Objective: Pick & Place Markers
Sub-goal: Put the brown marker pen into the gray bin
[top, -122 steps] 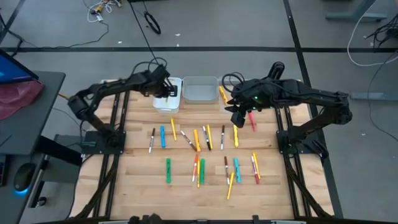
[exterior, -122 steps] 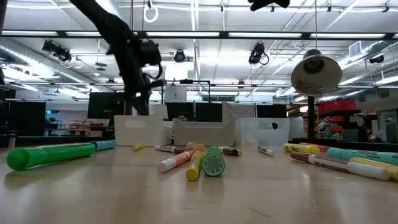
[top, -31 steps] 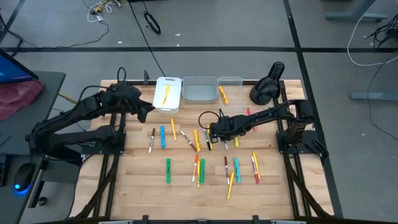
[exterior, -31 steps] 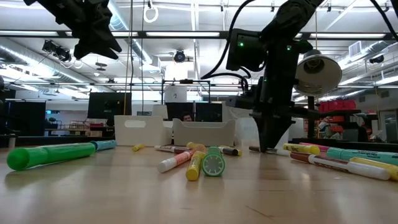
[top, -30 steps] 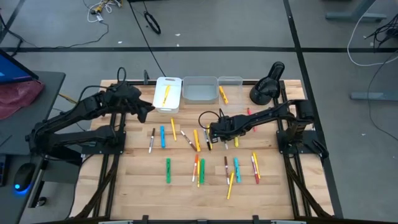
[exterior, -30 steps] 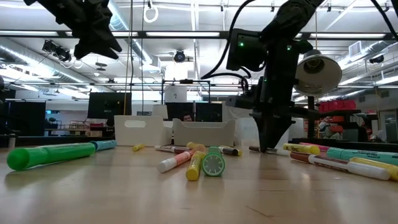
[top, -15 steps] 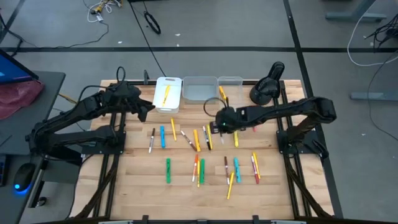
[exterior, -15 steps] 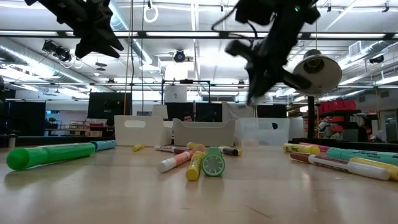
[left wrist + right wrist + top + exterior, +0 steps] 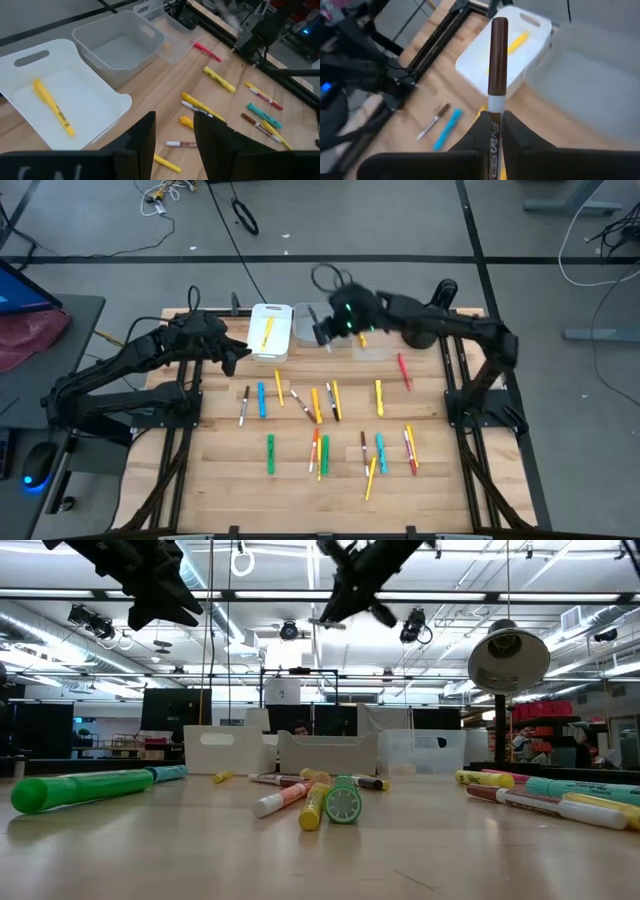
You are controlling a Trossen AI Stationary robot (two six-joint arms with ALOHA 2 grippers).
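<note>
Wooden slat table, light planks on a black frame. Three bins in a row at 12 o'clock: white bin, grey bin, clear bin. Black lamp at 1 o'clock. Markers scattered loose from centre toward 6 o'clock; a red one lies apart at 2 o'clock.

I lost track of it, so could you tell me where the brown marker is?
The brown marker is held in the right gripper, above the middle grey bin at the table's far edge.
</note>
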